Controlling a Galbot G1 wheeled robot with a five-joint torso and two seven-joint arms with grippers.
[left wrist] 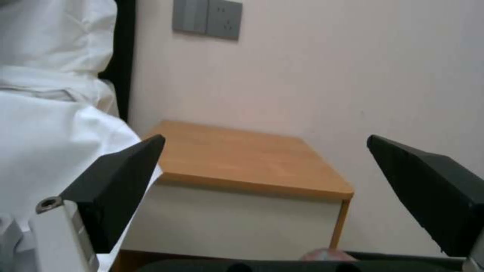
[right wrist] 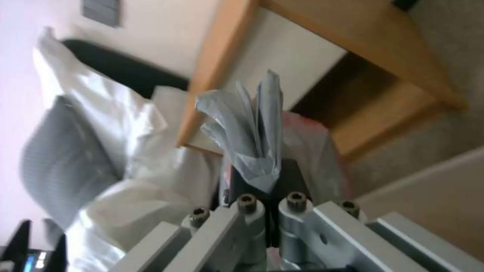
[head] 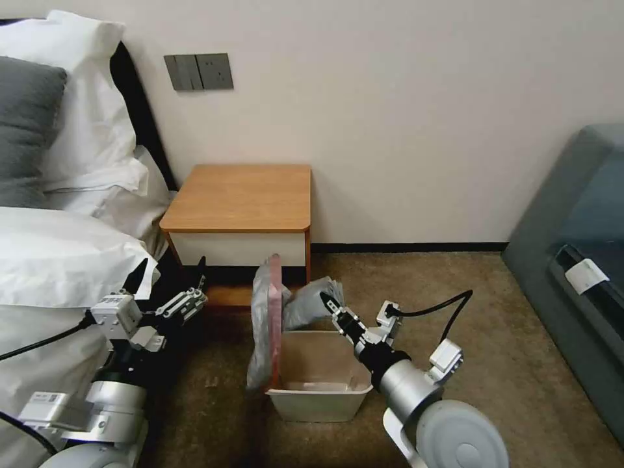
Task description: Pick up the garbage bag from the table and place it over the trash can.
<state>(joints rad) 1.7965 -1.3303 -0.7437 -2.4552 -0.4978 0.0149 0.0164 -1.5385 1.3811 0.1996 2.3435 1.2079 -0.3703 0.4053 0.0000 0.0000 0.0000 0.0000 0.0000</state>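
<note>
From the head camera, the thin, crinkly, semi-transparent grey plastic garbage bag (head: 268,318) with its pinkish-red edge is partly draped at the left wall of the small cream-beige plastic trash can (head: 318,380), a rounded rectangular bin standing on coarse brown carpet (head: 455,305). One bunched grey fold of the bag rises over the far rim, and the right hand (head: 327,301) is pressed together on that fold, above the bin's open mouth. Beyond this hand stands the worktop (head: 240,195), a small square nightstand with a smooth orange-brown wooden top, white drawer front and low open shelf, set against a plain pale wall carrying a grey switch and socket plate (head: 198,71). The left hand (head: 170,274) hangs spread, apart from the bag, with the white bed linen (head: 58,253) beside it and the nightstand's front corner just beyond it. In the left wrist camera, the left hand (left wrist: 264,145) shows two black wedge-shaped fingers (left wrist: 121,177) wide apart, framing the bare wooden worktop (left wrist: 242,162), with white linen (left wrist: 45,143) on one side. In the right wrist camera, the right hand (right wrist: 266,181) pinches the pleated grey fold of the garbage bag (right wrist: 252,132), which fans out from between its dark pads; pink-tinted film lies just behind, with the worktop (right wrist: 222,71) edge and pillows (right wrist: 101,132) further beyond.
</note>
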